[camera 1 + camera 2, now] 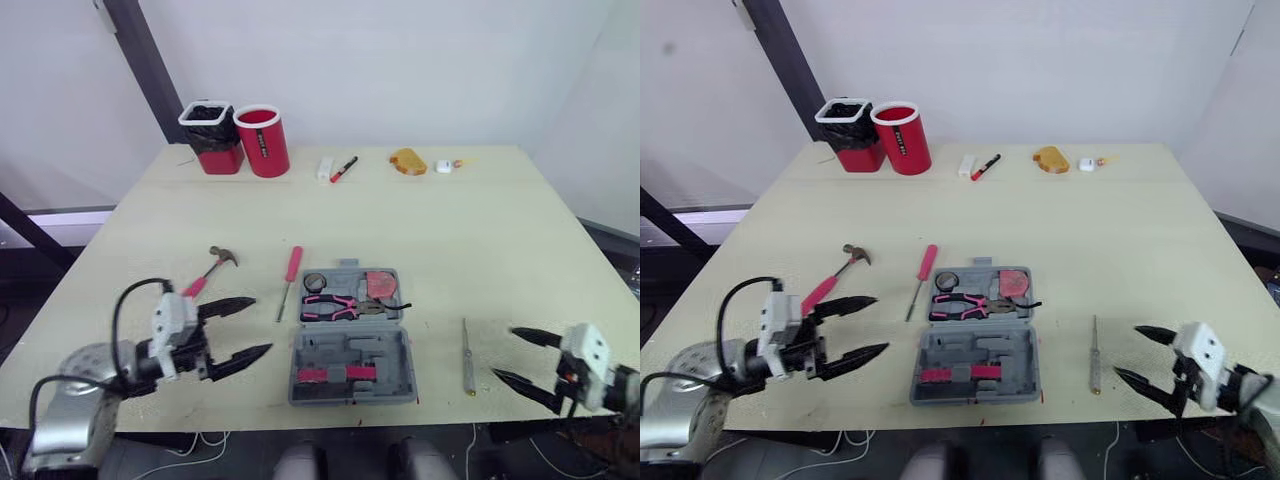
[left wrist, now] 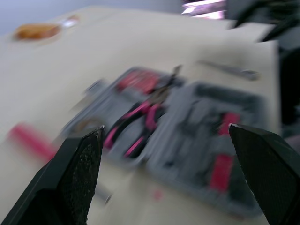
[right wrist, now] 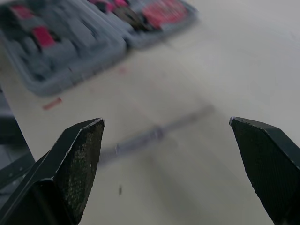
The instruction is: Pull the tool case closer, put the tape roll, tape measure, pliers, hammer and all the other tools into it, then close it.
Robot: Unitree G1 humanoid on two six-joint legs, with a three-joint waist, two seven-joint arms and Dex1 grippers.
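Pale yellow-green table [image 1: 480,240] stands against a white wall [image 1: 400,60], and the tool case [image 1: 350,338] lies open and flat near the table's front edge, at about six o'clock from the table's middle. It is grey plastic with two moulded halves. The far half holds the pliers [image 1: 328,306], which have pink-and-black handles, with a small round item [image 1: 315,281] and a red piece [image 1: 380,284] beside them. The near half shows pink inserts in grey recesses. From the case, a pink-handled screwdriver [image 1: 290,279] lies at eleven o'clock just beside it, the hammer [image 1: 211,270], pink-gripped, at ten o'clock, and a thin metal tool [image 1: 466,355] at three o'clock. The left gripper [image 1: 262,324] hovers at nine o'clock from the case, fingers spread wide and holding nothing. The right gripper [image 1: 503,353] sits beyond the thin tool at three to four o'clock, likewise wide apart and empty. Two red containers [image 1: 238,138] stand at the table's far edge, at eleven o'clock.
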